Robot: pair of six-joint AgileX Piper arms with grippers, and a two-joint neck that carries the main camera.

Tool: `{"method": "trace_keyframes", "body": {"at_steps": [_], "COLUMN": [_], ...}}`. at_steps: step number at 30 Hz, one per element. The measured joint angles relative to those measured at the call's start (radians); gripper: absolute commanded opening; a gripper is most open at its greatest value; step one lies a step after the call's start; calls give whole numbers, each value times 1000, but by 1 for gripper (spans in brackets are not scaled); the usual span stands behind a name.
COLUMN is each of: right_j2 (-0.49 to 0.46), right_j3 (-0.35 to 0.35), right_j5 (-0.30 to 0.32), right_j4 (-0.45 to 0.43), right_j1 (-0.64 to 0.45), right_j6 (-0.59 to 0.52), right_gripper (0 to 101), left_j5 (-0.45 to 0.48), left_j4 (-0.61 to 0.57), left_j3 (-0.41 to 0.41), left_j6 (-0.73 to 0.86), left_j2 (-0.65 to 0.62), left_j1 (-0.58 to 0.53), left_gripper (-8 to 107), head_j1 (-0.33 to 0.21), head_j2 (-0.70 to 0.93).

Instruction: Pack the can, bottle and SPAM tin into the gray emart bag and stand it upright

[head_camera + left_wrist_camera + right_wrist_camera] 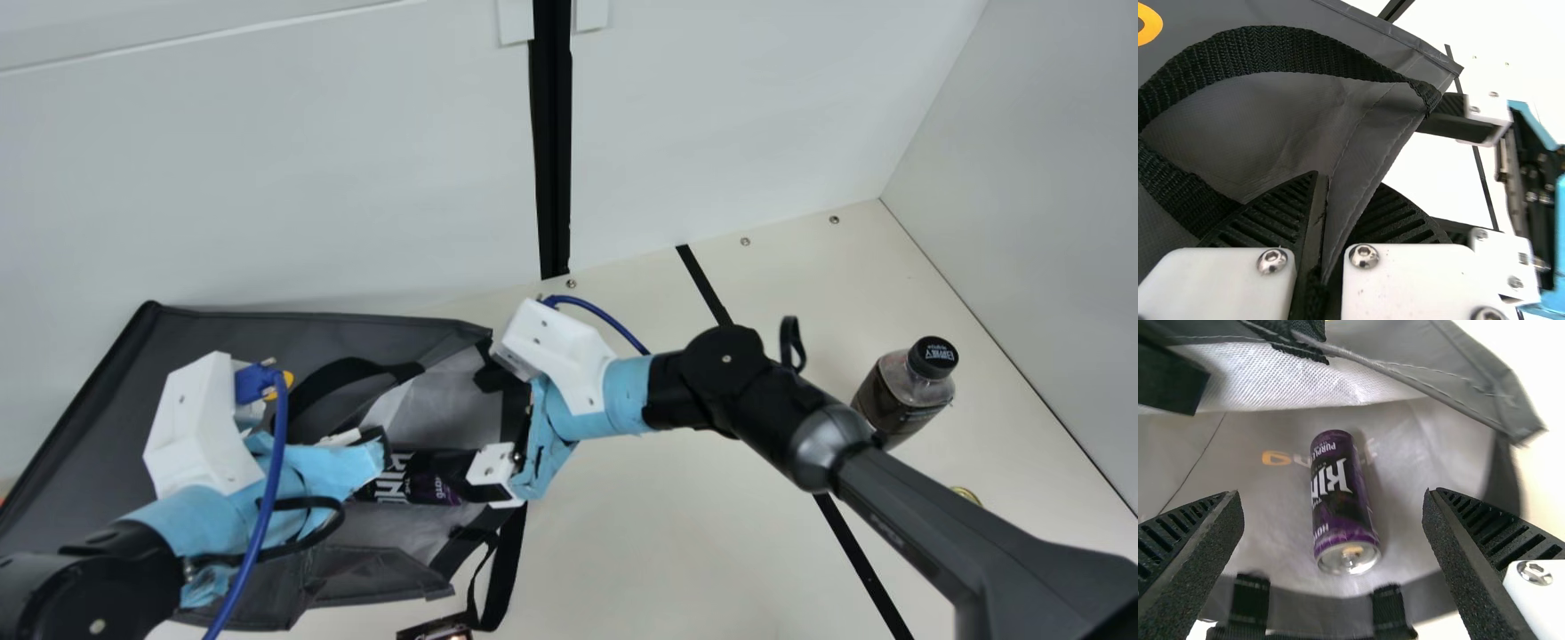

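left tool (1348,183) pinching bag (98,418) edge | right tool (1333,495) spread | can (1343,503) may roll out if right-side mouth dips

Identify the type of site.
Probably a robot test cell or lab booth: pale enclosing walls, a cream table with screws along its back edge, and two cabled arms around a gray bag.

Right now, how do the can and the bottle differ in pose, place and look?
The can lies on its side; the bottle stands upright. The can is inside the bag, the bottle out on the table. The can is purple with a metal end; the bottle has a black cap. Both are round.
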Motion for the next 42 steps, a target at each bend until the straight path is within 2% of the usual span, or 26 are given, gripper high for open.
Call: {"method": "trace_keyframes", "body": {"at_steps": [10, 20, 31, 42], "right_j2": [-130, -246, -337, -369], "right_j3": [64, 93, 89, 37], "right_j5": [11, 28, 47, 47], "right_j4": [-71, -162, -248, -358], "right_j1": [-73, -163, -263, -338], "right_j6": [42, 102, 160, 214], "right_gripper": [95, 95, 95, 95], "left_j5": [0, 0, 0, 0], "left_j4": [0, 0, 0, 0], "left_j3": [0, 0, 0, 0], "left_j6": [0, 0, 0, 0], "left_j2": [0, 0, 0, 0], "left_j1": [0, 0, 0, 0], "left_gripper": [-8, -8, -8, -8], "head_j1": [0, 0, 0, 0], "head_j2": [-2, -2, -2, -2]}}
